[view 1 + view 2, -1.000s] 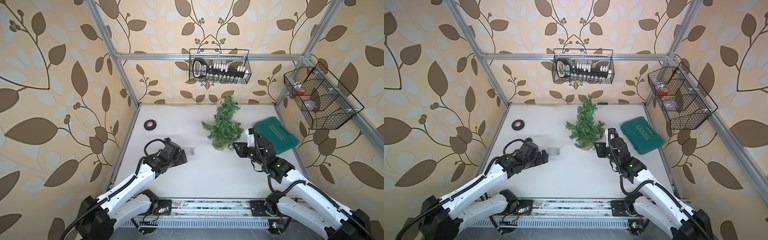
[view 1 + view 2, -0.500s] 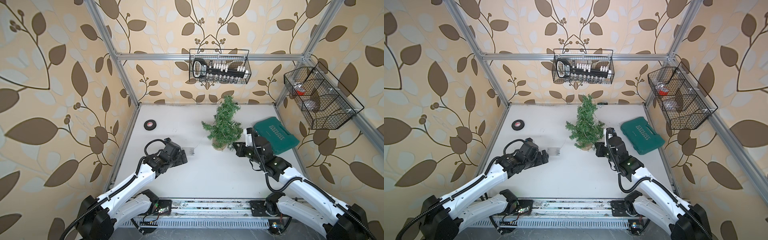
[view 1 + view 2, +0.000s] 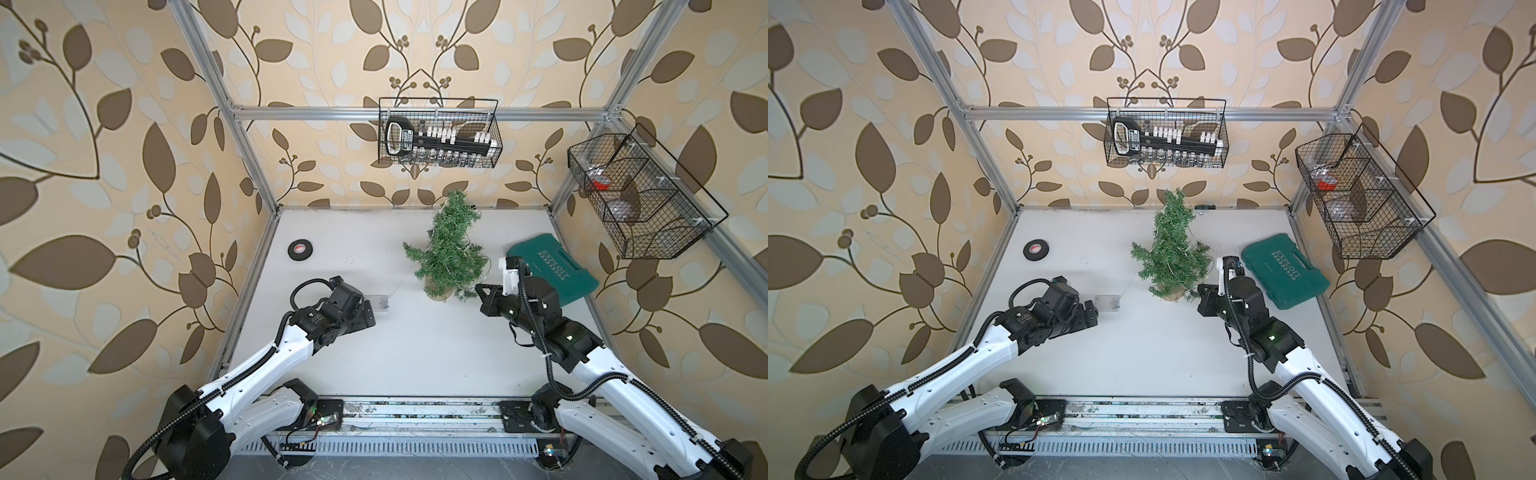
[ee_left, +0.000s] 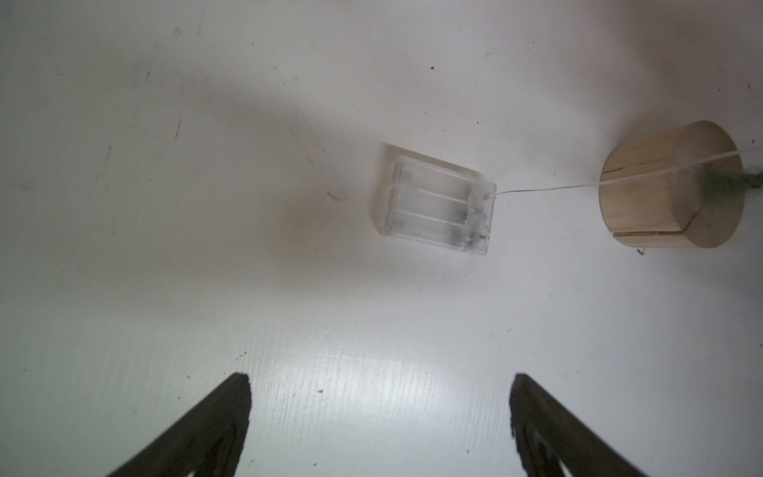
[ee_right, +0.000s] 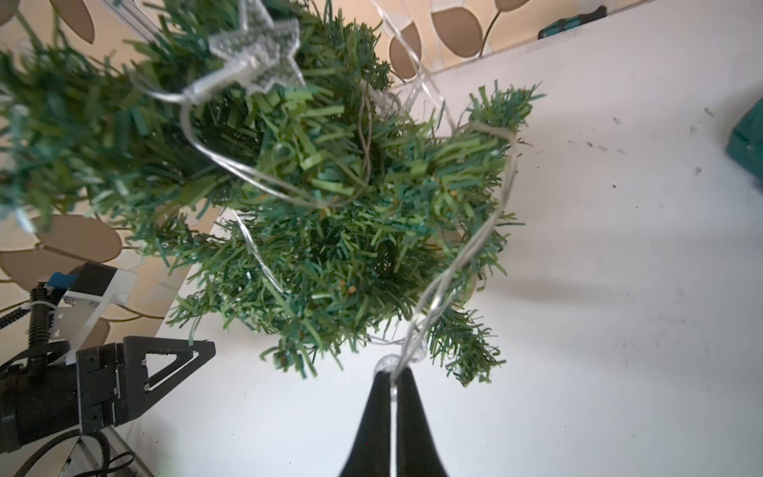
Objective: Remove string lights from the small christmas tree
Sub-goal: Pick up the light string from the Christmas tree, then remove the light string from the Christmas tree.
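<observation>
Now that the right gripper (image 5: 394, 373) has clamped the lights (image 5: 466, 256) at the tree's (image 3: 451, 253) 3 o'clock, unwinding can probably start. The left gripper (image 4: 378, 376) gapes empty; the battery box (image 4: 437, 206) lies at the tree's 9 o'clock.

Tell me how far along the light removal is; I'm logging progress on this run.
Done: only the battery box lies on the table, off the tree. In hand: the right claw is shut on a strand of the string lights by the small christmas tree, at its lower branches. Left: wire loops through the branches to the top; the left claw is open, empty.
</observation>
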{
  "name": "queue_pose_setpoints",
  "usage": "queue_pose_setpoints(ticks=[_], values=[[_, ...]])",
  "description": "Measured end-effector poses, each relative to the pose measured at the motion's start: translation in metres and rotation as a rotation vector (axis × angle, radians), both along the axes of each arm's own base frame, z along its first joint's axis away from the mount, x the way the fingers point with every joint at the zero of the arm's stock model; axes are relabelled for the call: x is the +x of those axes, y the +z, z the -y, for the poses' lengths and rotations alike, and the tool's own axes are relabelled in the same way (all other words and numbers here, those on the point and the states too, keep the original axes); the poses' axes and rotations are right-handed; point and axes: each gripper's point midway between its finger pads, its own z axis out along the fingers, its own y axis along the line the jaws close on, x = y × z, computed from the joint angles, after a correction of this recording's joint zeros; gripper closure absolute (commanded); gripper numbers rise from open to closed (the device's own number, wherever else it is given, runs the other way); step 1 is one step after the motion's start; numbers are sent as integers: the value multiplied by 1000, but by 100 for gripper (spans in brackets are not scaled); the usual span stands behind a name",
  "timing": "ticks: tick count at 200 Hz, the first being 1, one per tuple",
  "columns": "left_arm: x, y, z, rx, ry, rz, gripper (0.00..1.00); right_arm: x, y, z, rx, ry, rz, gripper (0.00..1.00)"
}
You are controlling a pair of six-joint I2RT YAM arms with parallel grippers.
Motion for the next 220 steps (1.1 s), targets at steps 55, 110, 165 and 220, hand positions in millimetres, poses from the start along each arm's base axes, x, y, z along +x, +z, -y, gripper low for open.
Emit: queue_pose_setpoints(ticks=[55, 110, 165, 220], values=[[14, 28, 9, -15, -26, 58, 3, 14, 62, 43, -43, -175, 61, 100], [25, 68, 10, -10, -49, 151, 5, 66, 119, 72, -48, -291, 86, 100], [36, 136, 11, -54, -60, 306, 8, 140, 209, 49, 21, -260, 206, 100], [54, 175, 28, -108, -132, 347, 9, 189, 323, 18, 136, -189, 418, 100]])
